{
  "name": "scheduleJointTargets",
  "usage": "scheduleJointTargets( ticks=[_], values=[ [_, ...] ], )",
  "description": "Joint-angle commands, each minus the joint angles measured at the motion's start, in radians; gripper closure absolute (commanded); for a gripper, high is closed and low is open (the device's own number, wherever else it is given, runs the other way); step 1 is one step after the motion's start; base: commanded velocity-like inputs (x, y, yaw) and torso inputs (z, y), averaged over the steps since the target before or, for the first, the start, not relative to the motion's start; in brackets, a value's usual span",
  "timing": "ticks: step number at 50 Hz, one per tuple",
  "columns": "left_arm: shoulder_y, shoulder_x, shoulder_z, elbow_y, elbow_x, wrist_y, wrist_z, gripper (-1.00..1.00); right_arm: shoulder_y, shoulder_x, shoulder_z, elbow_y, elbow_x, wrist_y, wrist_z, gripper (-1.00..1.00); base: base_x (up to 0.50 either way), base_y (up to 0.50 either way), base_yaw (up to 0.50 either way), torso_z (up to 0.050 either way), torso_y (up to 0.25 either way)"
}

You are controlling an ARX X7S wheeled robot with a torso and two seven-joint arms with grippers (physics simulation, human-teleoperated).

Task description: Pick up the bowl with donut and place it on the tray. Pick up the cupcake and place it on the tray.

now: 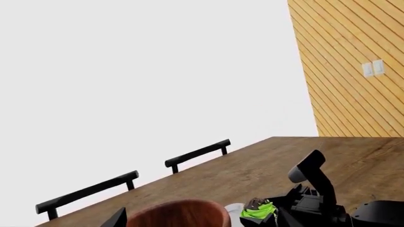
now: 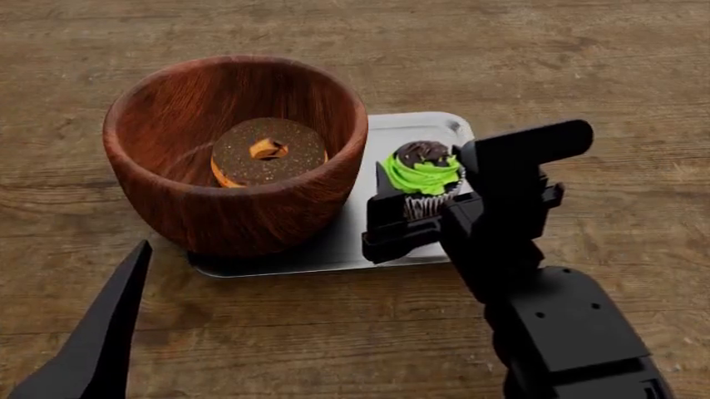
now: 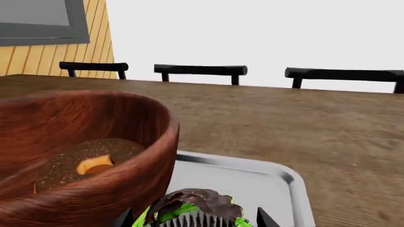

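Gripping with my right gripper (image 2: pixel 427 208), I clamp the striped-wrapper, green-frosted cupcake (image 2: pixel 423 176) over the shiny tray's (image 2: pixel 427 126) right edge, beside the grainy wooden bowl (image 2: pixel 235 151).

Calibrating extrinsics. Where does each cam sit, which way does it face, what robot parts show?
Head: above the table, facing down at the bowl, donut, tray; right gripper around the cupcake, left gripper tip in the corner.
Left wrist: low, facing across the table toward chairs; shows the right gripper.
Right wrist: at the cupcake, facing bowl and chairs.
Shared: bowl and cupcake in all three.
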Motion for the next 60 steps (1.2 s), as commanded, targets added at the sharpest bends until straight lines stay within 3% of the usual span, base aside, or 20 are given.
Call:
scheduleJointTargets(
  ticks=[1,32,33,50,60],
  values=[
    [0.014,-0.009,-0.003,-0.007,0.007,0.005,0.01,-1.0,0.02,-0.03,-0.01,0.08,-0.049,-0.059,-0.036,1.0,0.0,0.0,0.0,0.0,0.0],
    [0.03,-0.029,-0.015,-0.008,0.012,0.005,0.022,-1.0,0.017,-0.03,-0.022,0.12,-0.057,-0.073,-0.033,1.0,0.0,0.0,0.0,0.0,0.001],
    [0.031,-0.029,-0.016,-0.008,0.013,0.005,0.021,-1.0,0.017,-0.03,-0.021,0.12,-0.057,-0.073,-0.032,-1.0,0.0,0.0,0.0,0.0,0.0],
    [0.044,-0.045,-0.021,-0.008,0.022,0.009,0.029,-1.0,0.002,-0.009,-0.023,0.06,-0.046,-0.049,-0.019,-1.0,0.0,0.0,0.0,0.0,0.0],
    [0.066,-0.04,-0.027,-0.018,0.034,0.018,0.03,-1.0,-0.058,0.062,0.015,-0.154,0.018,0.031,0.025,-1.0,0.0,0.0,0.0,0.0,0.0]
  ],
)
